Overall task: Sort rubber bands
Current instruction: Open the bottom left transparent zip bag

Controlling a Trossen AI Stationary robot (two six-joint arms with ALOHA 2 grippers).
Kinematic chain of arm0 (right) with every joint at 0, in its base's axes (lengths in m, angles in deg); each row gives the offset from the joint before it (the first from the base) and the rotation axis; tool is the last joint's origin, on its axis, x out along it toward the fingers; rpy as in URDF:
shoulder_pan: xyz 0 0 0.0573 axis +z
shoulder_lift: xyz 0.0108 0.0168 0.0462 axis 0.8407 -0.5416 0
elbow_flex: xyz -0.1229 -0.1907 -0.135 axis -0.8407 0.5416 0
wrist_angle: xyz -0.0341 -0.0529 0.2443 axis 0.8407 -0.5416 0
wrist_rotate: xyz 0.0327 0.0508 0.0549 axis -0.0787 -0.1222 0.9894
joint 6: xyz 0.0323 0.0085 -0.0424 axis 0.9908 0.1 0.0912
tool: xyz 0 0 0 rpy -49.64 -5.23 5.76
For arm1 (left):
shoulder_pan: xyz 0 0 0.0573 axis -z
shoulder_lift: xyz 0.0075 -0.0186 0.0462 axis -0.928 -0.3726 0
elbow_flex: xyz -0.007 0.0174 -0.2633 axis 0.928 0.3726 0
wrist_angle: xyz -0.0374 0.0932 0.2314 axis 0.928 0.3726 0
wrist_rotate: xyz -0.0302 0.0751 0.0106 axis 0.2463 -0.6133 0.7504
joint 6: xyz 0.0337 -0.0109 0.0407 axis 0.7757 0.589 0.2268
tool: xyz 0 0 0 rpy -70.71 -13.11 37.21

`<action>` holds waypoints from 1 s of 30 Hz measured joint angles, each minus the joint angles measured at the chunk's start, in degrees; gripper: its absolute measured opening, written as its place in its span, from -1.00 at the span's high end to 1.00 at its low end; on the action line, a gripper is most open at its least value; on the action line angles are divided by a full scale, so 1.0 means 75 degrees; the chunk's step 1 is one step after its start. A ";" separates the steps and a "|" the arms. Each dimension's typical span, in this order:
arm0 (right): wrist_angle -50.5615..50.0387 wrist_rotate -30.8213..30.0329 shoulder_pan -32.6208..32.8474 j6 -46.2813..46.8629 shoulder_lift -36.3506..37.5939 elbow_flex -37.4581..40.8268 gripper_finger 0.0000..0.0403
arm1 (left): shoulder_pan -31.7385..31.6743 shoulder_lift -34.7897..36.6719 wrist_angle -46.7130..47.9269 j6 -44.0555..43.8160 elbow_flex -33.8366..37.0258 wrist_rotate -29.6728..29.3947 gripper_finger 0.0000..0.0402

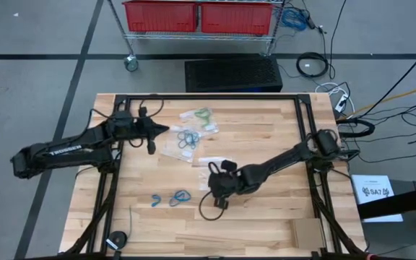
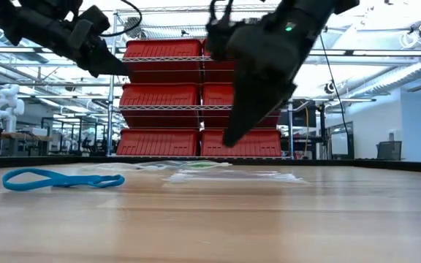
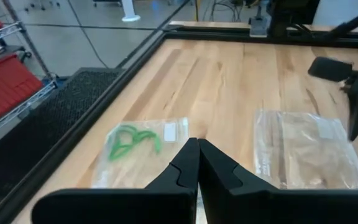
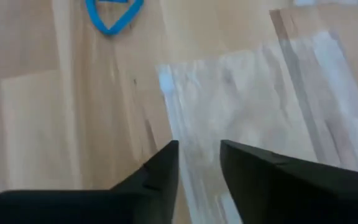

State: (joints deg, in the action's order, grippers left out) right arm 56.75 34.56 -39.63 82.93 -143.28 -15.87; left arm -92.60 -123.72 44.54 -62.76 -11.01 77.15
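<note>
Those bright blue rubber bands (image 1: 181, 196) lying loose on the wooden table (image 1: 266, 217) look featherlight and floppy, best pinched across one strand, while the right gripper (image 4: 199, 163) hovers slightly parted over a clear zip bag (image 4: 253, 106) and the left gripper (image 3: 197, 163) waits pressed shut near the bagged green bands (image 3: 131, 140).

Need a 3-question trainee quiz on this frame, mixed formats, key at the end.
1. True or false: the left gripper is shut.
2. Which colour are the thin rubber bands inside the clear plastic zip bag ahead of the left gripper? A red, B light green, C yellow.
3. Fill in: the right gripper hangs over an empty-looking clear ___ on the wooden table.

Key: 1 true; 2 B; 3 bag.
</note>
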 joint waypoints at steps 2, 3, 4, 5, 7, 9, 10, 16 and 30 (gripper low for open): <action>-0.0148 -0.0159 0.0024 -0.0135 -0.0391 -0.0350 0.31 | 0.0111 -0.0016 -0.0081 0.0006 0.0000 -0.0009 0.97; -0.0235 -0.0174 0.0024 -0.0186 -0.0568 -0.0525 0.27 | 0.0157 -0.0016 -0.0110 0.0066 0.0000 -0.0012 0.98; -0.0325 -0.0174 0.0021 -0.0248 -0.0732 -0.0700 0.24 | 0.0200 -0.0016 -0.0115 0.0147 0.0000 -0.0017 0.98; -0.0428 -0.0176 0.0021 -0.0270 -0.0882 -0.0855 0.21 | 0.0238 -0.0013 -0.0106 0.0186 0.0000 -0.0021 0.98; -0.0518 -0.0178 0.0021 -0.0322 -0.1143 -0.1095 0.18 | 0.0282 -0.0013 -0.0106 0.0204 0.0000 -0.0022 0.98; -0.0584 -0.0186 0.0021 -0.0316 -0.1359 -0.1255 0.17 | 0.0301 -0.0016 -0.0078 0.0333 0.0000 -0.0035 0.98; -0.0615 -0.0195 0.0022 -0.0291 -0.1414 -0.1324 0.18 | 0.0304 -0.0016 -0.0072 0.0358 0.0000 -0.0045 0.98; -0.0701 -0.0171 0.0010 -0.0045 -0.1521 -0.1389 0.55 | 0.0313 -0.0017 -0.0079 0.0529 0.0003 -0.0052 0.99; -0.2163 0.0797 -0.0616 -0.0651 -0.0090 -0.1985 0.99 | 0.0325 -0.1032 -0.1014 0.0796 0.0003 0.1270 0.88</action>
State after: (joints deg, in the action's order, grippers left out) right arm 40.52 40.54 -44.25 78.04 -143.96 -30.75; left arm -90.16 -131.46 36.93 -56.78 -10.99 86.67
